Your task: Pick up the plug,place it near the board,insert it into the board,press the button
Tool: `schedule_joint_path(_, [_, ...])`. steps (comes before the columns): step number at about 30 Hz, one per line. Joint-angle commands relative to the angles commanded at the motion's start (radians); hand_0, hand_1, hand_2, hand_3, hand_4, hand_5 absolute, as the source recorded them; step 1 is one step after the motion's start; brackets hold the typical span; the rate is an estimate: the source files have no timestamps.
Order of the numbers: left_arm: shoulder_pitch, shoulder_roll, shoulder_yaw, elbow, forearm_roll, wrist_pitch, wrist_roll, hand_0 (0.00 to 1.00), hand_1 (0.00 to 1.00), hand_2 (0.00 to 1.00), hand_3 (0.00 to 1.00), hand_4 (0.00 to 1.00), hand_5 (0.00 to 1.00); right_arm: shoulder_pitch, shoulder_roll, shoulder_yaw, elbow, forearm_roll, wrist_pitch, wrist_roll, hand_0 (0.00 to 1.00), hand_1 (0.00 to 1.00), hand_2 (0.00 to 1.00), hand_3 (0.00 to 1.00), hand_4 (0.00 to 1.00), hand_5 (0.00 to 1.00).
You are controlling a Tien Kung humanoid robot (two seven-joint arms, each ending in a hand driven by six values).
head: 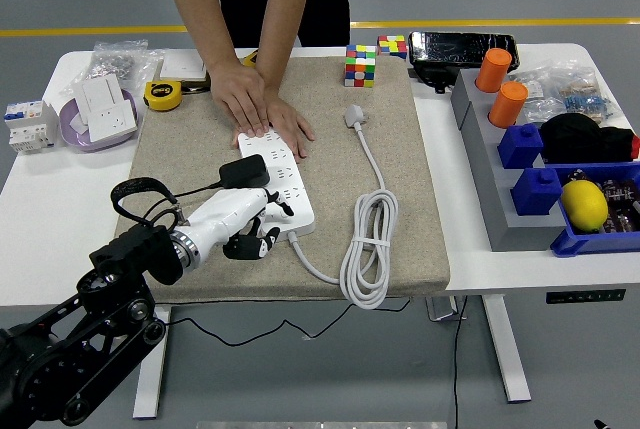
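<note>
Left arm comes in from the lower-left corner, forearm angled up and right, wrist just over the near-left part of the beige mat (200,149). Left hand (243,224) sits at the near end of the white power strip (272,181), palm down, fingers (262,241) curled under toward the mat; it looks clenched on nothing, though the view under the palm is poor, so light contact with the strip edge can't be ruled out. A black plug (243,171) sits on top of the strip on its left side, just above the hand, its black cable (150,197) looping back over the wrist; can't tell if it's fully seated. The strip lies diagonally on the mat, its far end pinned under a person's hands (258,107), both flat, one overlapping the other, arms reaching in from the far side. The strip's own white cord (368,249) runs off the near end, coils at mat centre-right, and ends in a white plug (354,116) lying loose near the far edge of the mat, well apart from the robot hand. A Rubik's cube (360,65) stands on the far edge of the mat, yellow tape measure (163,95) just off its left corner. Right arm is out of frame.
</note>
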Motion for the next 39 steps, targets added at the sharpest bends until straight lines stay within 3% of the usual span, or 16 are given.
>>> schedule_joint_path(2, [-0.002, -0.002, -0.001, 0.005, -0.001, 0.002, 0.0, 0.143, 0.025, 0.148, 0.722, 0.494, 0.002, 0.0, 0.0, -0.002, 0.0, 0.002, 0.0, 0.001, 0.825, 0.761, 0.758, 0.791, 0.998, 0.916])
schedule_joint_path(3, [-0.004, -0.004, 0.0, 0.007, 0.0, 0.004, 0.0, 0.143, 0.025, 0.148, 0.8, 0.492, 0.002, 0.0, 0.0, -0.002, 0.0, 0.002, 0.0, 0.001, 0.825, 0.76, 0.757, 0.791, 0.998, 0.916])
schedule_joint_path(8, [-0.015, -0.017, 0.006, 0.031, 0.0, 0.005, 0.002, 0.143, 0.025, 0.148, 0.8, 0.492, 0.002, 0.001, 0.001, -0.002, 0.0, 0.003, 0.0, 0.001, 0.825, 0.76, 0.757, 0.791, 0.998, 0.916])
schedule_joint_path(9, [-0.016, -0.021, 0.007, 0.035, 0.0, 0.006, 0.002, 0.143, 0.024, 0.148, 0.893, 0.5, 0.002, 0.001, 0.001, -0.003, 0.0, 0.004, 0.0, 0.001, 0.825, 0.76, 0.757, 0.791, 0.998, 0.916])
schedule_joint_path(20, [-0.018, -0.023, 0.004, 0.038, 0.005, -0.003, 0.003, 0.142, 0.025, 0.148, 0.883, 0.498, 0.002, 0.002, 0.001, 0.001, 0.0, 0.003, -0.001, 0.0, 0.825, 0.76, 0.757, 0.791, 0.998, 0.916])
schedule_joint_path(21, [-0.017, -0.022, 0.003, 0.039, 0.005, -0.003, 0.003, 0.141, 0.026, 0.148, 0.757, 0.497, 0.002, 0.002, 0.001, 0.001, 0.0, 0.004, -0.001, 0.001, 0.825, 0.76, 0.757, 0.791, 0.998, 0.917])
schedule_joint_path(30, [-0.013, -0.012, 0.002, 0.042, 0.009, -0.024, 0.017, 0.142, 0.025, 0.148, 0.751, 0.495, 0.002, 0.002, 0.003, 0.001, 0.0, 0.006, -0.001, 0.002, 0.825, 0.76, 0.758, 0.791, 0.998, 0.916])
schedule_joint_path(39, [-0.019, -0.018, 0.0, 0.043, 0.011, -0.005, 0.008, 0.142, 0.025, 0.148, 0.753, 0.498, 0.002, 0.003, 0.002, 0.002, 0.0, 0.005, -0.001, 0.002, 0.826, 0.76, 0.756, 0.791, 0.998, 0.915])
